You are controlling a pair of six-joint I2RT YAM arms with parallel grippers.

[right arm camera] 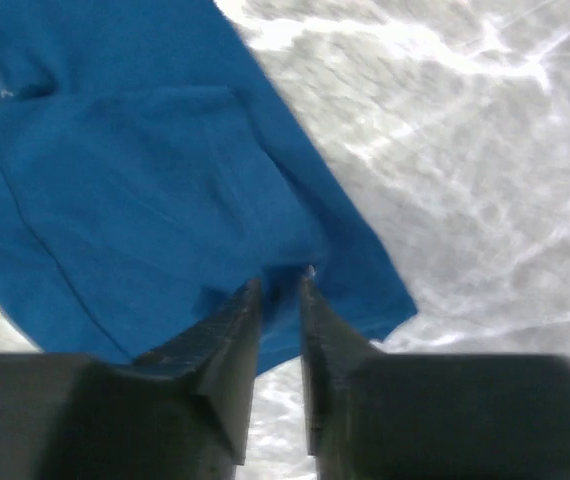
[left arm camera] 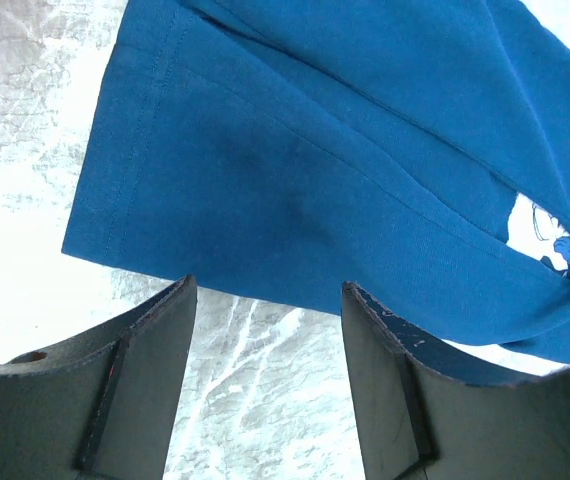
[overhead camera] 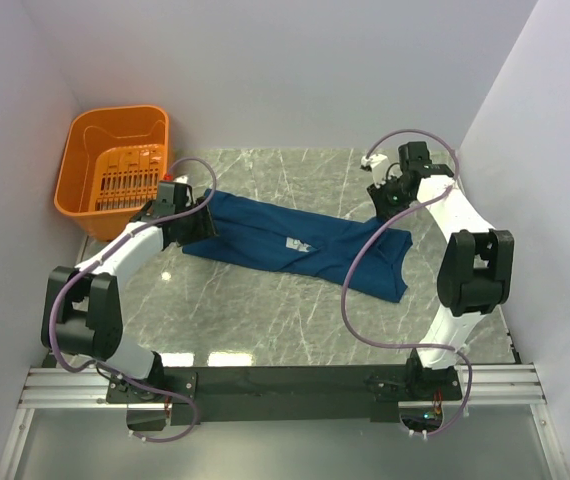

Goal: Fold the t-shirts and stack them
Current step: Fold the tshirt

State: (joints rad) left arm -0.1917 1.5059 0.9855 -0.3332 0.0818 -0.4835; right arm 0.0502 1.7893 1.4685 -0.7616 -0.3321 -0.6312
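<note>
Currently the left end effector [left arm camera: 270, 290] is held partly open and empty just beside a stitched edge of the navy t-shirt [overhead camera: 250, 235]. The right end effector [right arm camera: 280, 282] is almost closed at a cloth corner, and a grip cannot be confirmed. The garment is spread crumpled across the middle of the table [overhead camera: 265, 330], its white print [overhead camera: 296, 244] partly hidden. Soft and limp, it is best pinched at corners.
</note>
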